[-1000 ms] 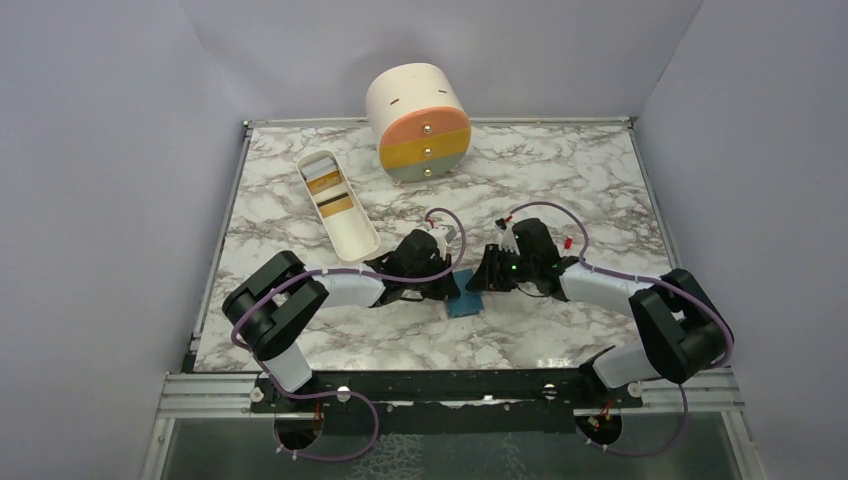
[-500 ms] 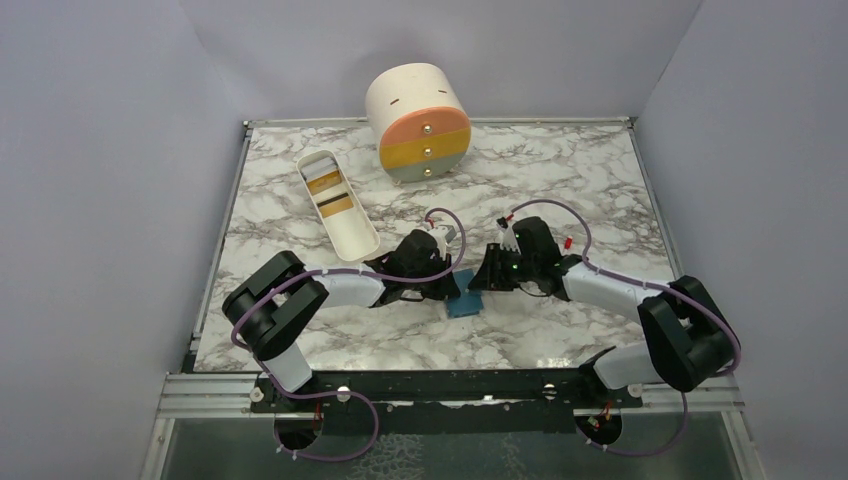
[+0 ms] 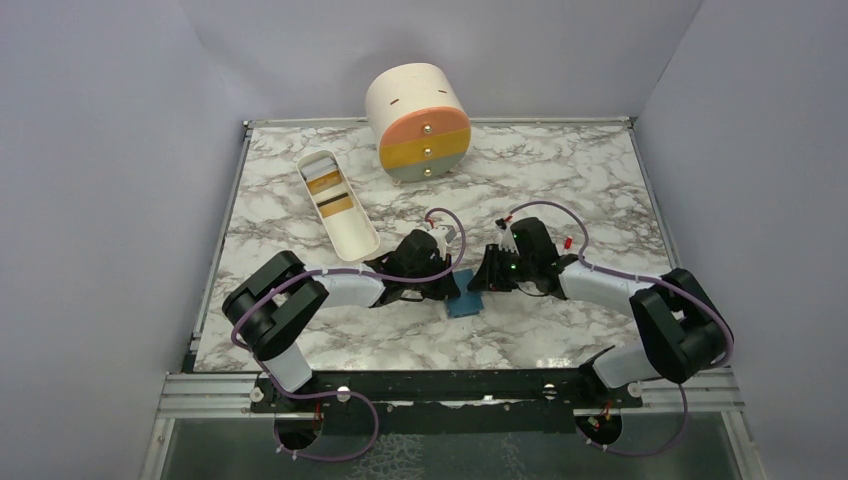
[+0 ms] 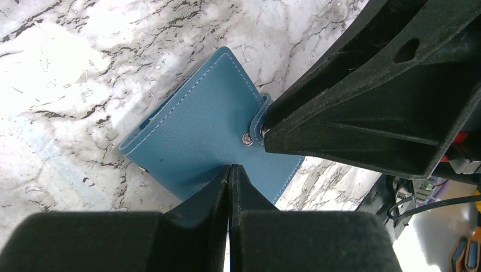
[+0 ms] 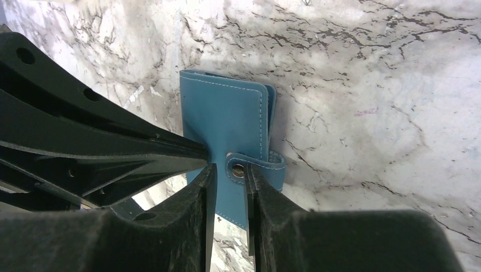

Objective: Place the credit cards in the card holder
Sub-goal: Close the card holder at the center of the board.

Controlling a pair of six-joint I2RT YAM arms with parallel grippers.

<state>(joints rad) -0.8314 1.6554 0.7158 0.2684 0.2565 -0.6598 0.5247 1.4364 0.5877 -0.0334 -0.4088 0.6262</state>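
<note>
The card holder (image 3: pixel 463 303) (image 4: pixel 193 136) (image 5: pixel 227 122) is a closed blue wallet lying flat on the marble between both arms, its strap unsnapped beside a silvery stud (image 5: pixel 238 169). My left gripper (image 3: pixel 452 286) (image 4: pixel 230 166) is shut, with its tips resting on the holder's face near one edge and nothing between them. My right gripper (image 3: pixel 480 283) (image 5: pixel 229 168) is open by a narrow gap. Its fingers straddle the strap's end at the stud. Two gold credit cards (image 3: pixel 322 183) (image 3: pixel 338 206) lie in the white tray (image 3: pixel 352 238).
A cream cylinder (image 3: pixel 418 122) with orange, yellow and grey drawers stands at the back centre. The white tray runs diagonally at the left, close to the left arm's wrist. Grey walls close in the table on three sides.
The right arm's elbow shifted out and back a little. Both grippers have stayed at the card holder, which has not moved.
</note>
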